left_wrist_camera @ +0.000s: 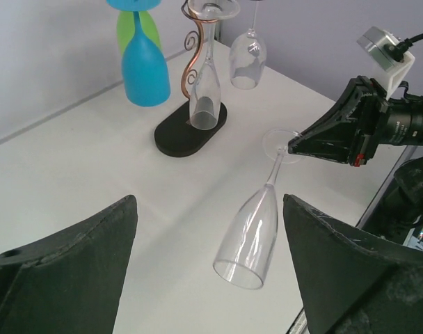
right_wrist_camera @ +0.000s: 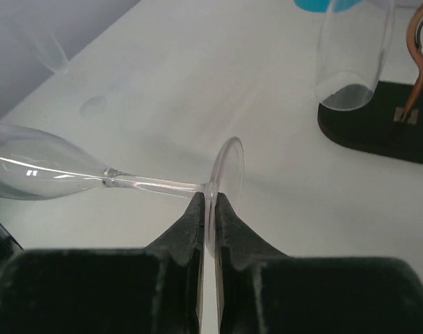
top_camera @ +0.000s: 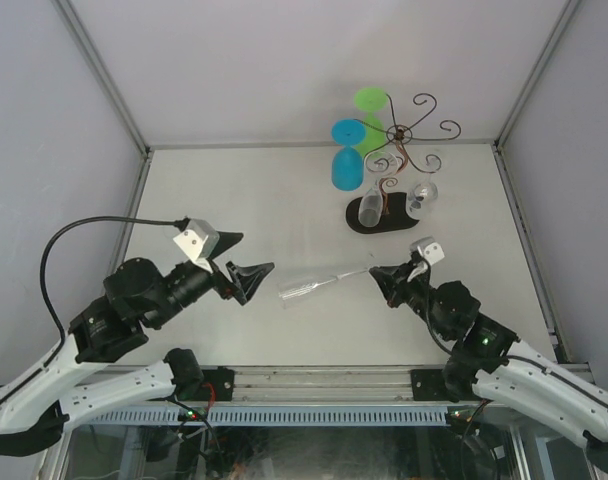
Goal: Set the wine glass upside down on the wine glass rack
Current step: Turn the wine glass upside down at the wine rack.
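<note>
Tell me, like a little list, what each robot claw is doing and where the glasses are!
right claw: shut, pinching the wine glass by its foot
wine glass: tipped sideways, bowl toward the left claw
left claw: open, holding nothing
rack: blue glass, green glass and clear glasses hang upside down

We see the wine glass (top_camera: 319, 281) lying level above the table (top_camera: 244, 200), between our grippers: foot in the right gripper (top_camera: 377, 272), bowl towards the left gripper (top_camera: 250, 256). Behind it, far right, stands the rack (top_camera: 409, 135), with other glasses (top_camera: 347, 168) hanging from it.
</note>
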`<state>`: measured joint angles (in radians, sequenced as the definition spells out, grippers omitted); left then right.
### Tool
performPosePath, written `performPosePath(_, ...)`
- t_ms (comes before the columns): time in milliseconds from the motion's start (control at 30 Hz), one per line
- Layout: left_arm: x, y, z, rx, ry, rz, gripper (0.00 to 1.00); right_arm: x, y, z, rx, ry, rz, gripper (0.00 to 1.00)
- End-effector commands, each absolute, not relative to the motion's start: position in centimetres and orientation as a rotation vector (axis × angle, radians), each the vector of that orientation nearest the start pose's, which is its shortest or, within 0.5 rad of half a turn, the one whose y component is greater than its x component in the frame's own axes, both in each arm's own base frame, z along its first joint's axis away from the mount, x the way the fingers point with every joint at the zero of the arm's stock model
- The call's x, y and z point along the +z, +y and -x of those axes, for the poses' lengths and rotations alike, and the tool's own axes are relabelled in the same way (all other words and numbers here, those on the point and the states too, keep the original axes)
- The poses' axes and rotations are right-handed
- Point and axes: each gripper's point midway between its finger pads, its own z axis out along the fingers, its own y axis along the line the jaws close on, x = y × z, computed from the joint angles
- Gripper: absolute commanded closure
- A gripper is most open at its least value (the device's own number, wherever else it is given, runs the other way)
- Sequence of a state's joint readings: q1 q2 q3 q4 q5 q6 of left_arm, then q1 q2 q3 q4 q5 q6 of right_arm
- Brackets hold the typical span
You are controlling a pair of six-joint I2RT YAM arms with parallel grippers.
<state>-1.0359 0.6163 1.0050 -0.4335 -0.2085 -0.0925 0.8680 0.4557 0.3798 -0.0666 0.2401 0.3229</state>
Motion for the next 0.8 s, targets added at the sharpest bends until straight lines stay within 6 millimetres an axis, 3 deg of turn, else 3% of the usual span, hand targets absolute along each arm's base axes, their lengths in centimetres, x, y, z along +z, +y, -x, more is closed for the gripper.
performPosePath(0,35.9,-19.3,-15.8,-0.610,1.502,-0.681,0.12,24.6,19.1,-20.2,0.507,1.527,0.452,1.00)
performPosePath(233,34.7,-19.0,-16.2,-0.493,1.455,-0.809,0.12,27.0,21.2,-18.2,0.386,1.367,0.776,1.00)
performPosePath(567,33.5,-20.4,-15.7,-0.456,1.379,-0.995,0.15,28.0,24.7,-15.4,0.267,1.174,1.162,1.00)
performPosePath(767,33.1,-21.7,-15.0,-0.446,1.254,-1.132,0.16,28.3,25.8,-14.4,0.162,1.077,1.360,1.00)
